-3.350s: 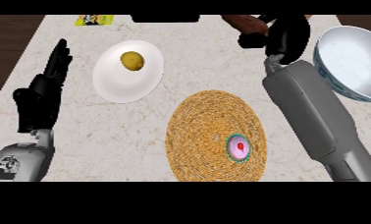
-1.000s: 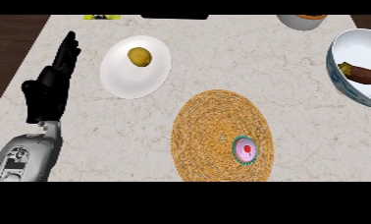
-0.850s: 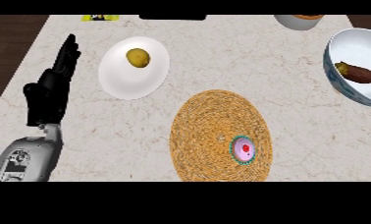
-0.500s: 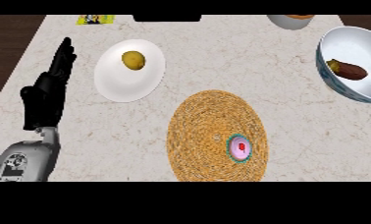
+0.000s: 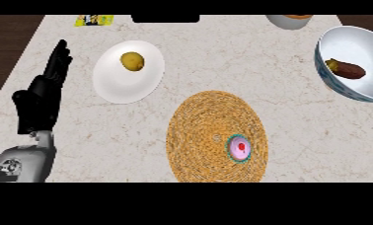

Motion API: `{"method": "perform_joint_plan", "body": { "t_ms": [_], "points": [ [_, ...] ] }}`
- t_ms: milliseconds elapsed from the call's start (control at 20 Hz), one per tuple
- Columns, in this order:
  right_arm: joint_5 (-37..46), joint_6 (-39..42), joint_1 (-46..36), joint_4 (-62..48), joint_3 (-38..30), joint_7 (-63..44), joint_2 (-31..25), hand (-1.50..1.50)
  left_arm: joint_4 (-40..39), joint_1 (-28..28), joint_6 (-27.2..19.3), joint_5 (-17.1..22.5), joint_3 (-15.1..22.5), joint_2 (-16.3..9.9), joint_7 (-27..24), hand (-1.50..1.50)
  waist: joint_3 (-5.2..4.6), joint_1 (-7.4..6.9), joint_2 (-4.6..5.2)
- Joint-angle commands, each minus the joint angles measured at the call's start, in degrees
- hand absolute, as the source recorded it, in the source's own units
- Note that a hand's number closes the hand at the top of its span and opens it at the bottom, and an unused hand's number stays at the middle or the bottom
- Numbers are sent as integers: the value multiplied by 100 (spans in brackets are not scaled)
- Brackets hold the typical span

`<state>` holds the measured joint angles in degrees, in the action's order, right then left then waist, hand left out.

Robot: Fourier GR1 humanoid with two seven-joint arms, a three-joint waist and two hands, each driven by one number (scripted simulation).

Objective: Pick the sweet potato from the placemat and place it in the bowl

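The sweet potato (image 5: 348, 69) lies inside the bowl (image 5: 329, 46) at the desk's (image 5: 218, 41) three o'clock edge. The left hand (image 5: 42, 98) rests at nine o'clock, fingers straight. Bare marble separates the woven placemat (image 5: 211, 135) at six from the white plate (image 5: 128, 83) near ten.

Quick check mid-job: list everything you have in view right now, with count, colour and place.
sweet potato: one, reddish brown, inside the bowl at the right edge.
bowl: one, white with a blue outside, right edge, partly cut off.
placemat: one, round, woven, tan, centre of the lower counter.
small round object: one, pink with a red centre and green rim, on the placemat's right part.
plate: one, white, left of centre.
potato: one, yellowish, on the plate.
second bowl: one, grey, top edge, mostly cut off.
packet: one, yellow, top left.
counter: one, pale marble.
left hand: one, black, open, resting at the left edge.
Right hand: not in view.
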<state>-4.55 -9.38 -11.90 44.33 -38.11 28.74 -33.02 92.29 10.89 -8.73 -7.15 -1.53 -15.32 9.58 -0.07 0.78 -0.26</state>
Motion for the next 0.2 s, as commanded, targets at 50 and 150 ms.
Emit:
{"method": "perform_joint_plan", "body": {
  "t_ms": [50,150],
  "points": [
    [-299,35,1048,1466,33,-251,474,-150,376,-160,75,-68,4,94,215,0,3,-29,9],
    [-264,-145,1098,1838,211,-379,743,-150,26,89,-8,-273,65,242,92,0,4,-39,19]
  ]
}}
